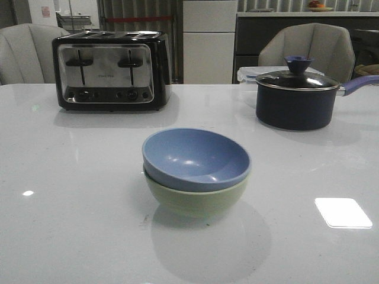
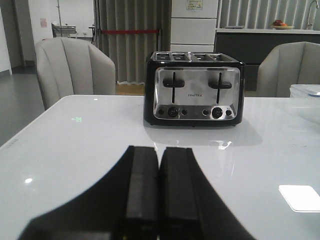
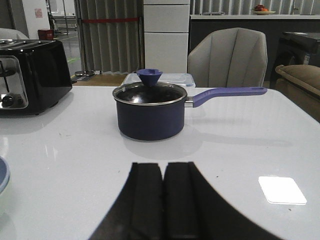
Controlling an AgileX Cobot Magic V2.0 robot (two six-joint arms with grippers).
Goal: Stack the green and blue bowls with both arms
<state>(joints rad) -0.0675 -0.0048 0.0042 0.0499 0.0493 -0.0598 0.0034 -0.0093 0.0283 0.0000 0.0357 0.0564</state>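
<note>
Blue bowl (image 1: 195,157) sits nested in the green bowl (image 1: 195,198) at frame centre on the surface (image 1: 71,195). Left hand (image 2: 158,192) and right hand (image 3: 163,200) are both closed, empty.

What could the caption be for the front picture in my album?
A blue bowl nests inside a green bowl on a white table, with a toaster and lidded saucepan behind.

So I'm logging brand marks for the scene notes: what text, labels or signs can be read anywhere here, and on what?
"FINETEK", or close to it: small brand word on the toaster's chrome front, only just legible in the left wrist view.
Notice on the white cabinet: too blurred to read.
Pink sign on the far wall: too small to read.
Blue bowl, green bowl, saucepan: no markings visible.
</note>
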